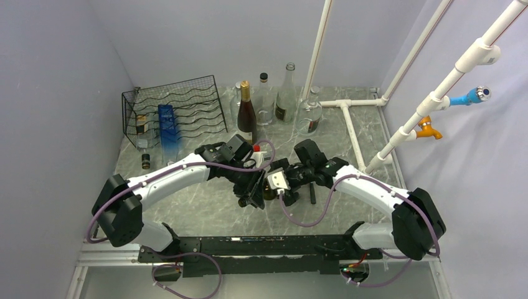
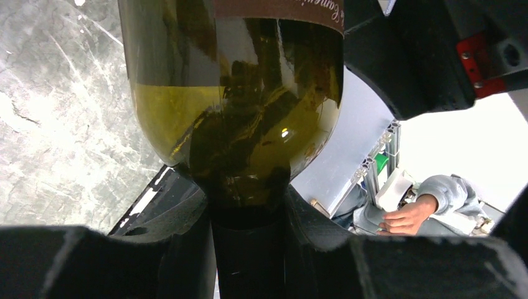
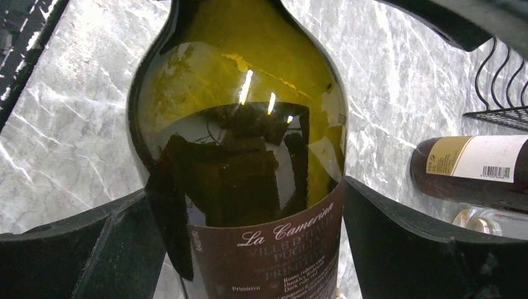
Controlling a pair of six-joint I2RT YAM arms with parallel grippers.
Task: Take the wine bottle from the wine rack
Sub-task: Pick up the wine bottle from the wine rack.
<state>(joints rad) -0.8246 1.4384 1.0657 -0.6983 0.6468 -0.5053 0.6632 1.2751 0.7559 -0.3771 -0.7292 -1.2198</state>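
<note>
A dark green wine bottle (image 3: 243, 124) with a brown label is between my two arms over the middle of the table (image 1: 205, 208). In the overhead view only a sliver of it (image 1: 269, 190) shows. My left gripper (image 2: 249, 208) is shut on its neck, just below the shoulder (image 2: 236, 93). My right gripper (image 3: 246, 212) is open, and its fingers (image 3: 411, 243) flank the labelled body with slim gaps. The black wire wine rack (image 1: 177, 106) stands at the back left, apart from both grippers. It holds a blue bottle (image 1: 167, 128) and a clear one (image 1: 142, 126) with a black cap.
Several upright bottles (image 1: 247, 112) stand at the back centre beside the rack. A white pipe frame (image 1: 352, 124) runs along the right side with coloured taps (image 1: 428, 129). Walls close in the left and back.
</note>
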